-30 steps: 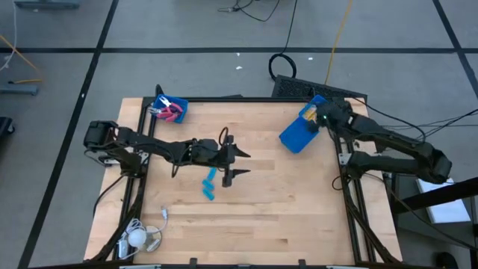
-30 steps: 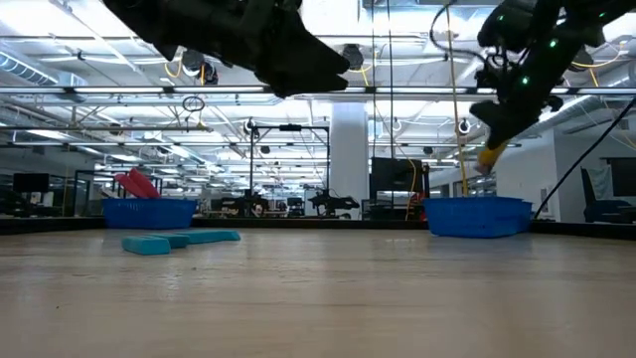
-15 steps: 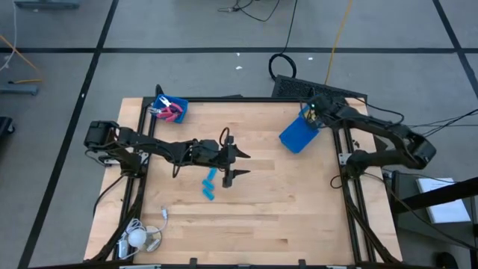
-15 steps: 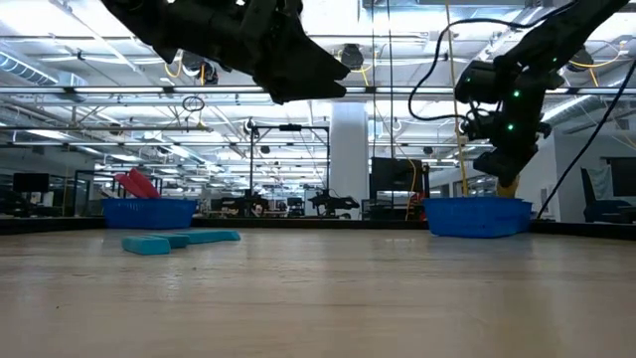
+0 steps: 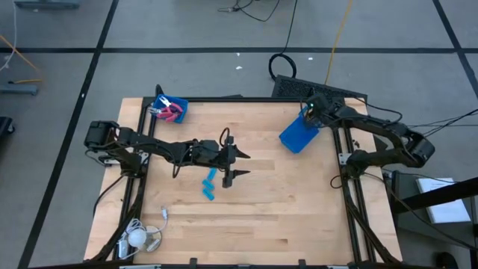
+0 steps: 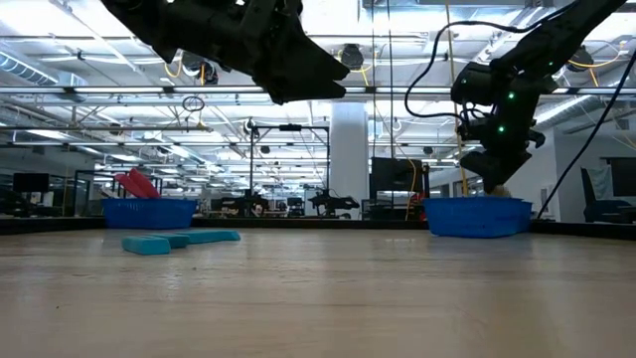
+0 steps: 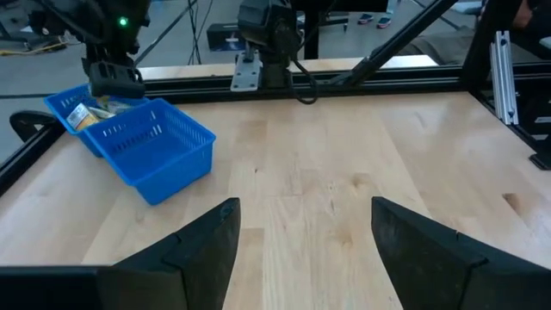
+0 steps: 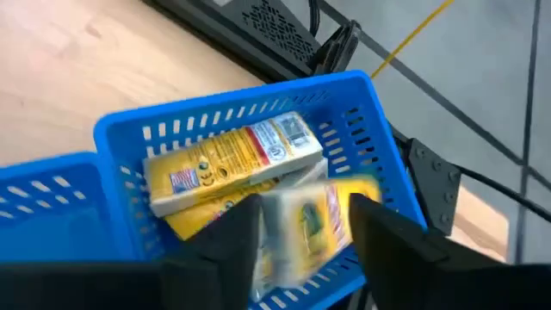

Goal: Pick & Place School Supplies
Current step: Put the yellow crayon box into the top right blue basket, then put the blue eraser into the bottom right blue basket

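- our right tool [image 8: 297, 237] sits open over the blue bin [image 8: 370, 146]; a yellow packet [image 8: 312, 220] drops in.
- our left tool [image 5: 237, 164] waits open, empty, near the light-blue pieces [image 5: 209, 184] on the bench [image 5: 284, 209].
- we think those come next.

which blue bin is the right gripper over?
The far-right blue bin, holding yellow packets; the right gripper hangs open above it. The far-left bin holds pink-handled scissors.
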{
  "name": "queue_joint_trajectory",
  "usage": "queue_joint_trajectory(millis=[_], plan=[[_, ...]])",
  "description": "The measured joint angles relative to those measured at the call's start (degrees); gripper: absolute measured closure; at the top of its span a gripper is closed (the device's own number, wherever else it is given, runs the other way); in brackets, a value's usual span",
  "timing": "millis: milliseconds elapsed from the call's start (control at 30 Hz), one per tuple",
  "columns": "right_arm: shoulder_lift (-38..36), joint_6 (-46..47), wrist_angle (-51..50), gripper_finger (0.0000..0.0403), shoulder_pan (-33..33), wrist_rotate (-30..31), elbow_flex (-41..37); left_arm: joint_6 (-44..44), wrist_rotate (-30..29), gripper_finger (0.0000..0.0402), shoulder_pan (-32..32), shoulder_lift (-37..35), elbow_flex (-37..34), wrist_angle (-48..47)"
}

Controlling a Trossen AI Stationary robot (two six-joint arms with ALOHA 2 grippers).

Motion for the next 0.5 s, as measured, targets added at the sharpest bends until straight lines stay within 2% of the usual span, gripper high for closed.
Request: queue_joint_trajectory(millis=[167,333,400,500], plan=[[-1.51,0.6,1.18,0.0177,0.01,-5.69,-0.04,0.0,-0.02,0.0135,0.0,0.0,0.0,0.0],[-5.01,1.12,4.69,0.0152,0.01,-13.06,-0.04,-3.24,-0.02,0.0135,-0.03,0.0,0.01,-0.08],[-7.06,1.94,6.26,0.015,0.02,-18.43,-0.04,-6.42,-0.03,0.0135,-0.22,0.0,0.02,-0.76],[-10.44,3.82,8.48,0.0151,0.68,-29.55,-0.04,-8.46,0.71,0.0135,-0.38,0.0,0.09,-5.51]])
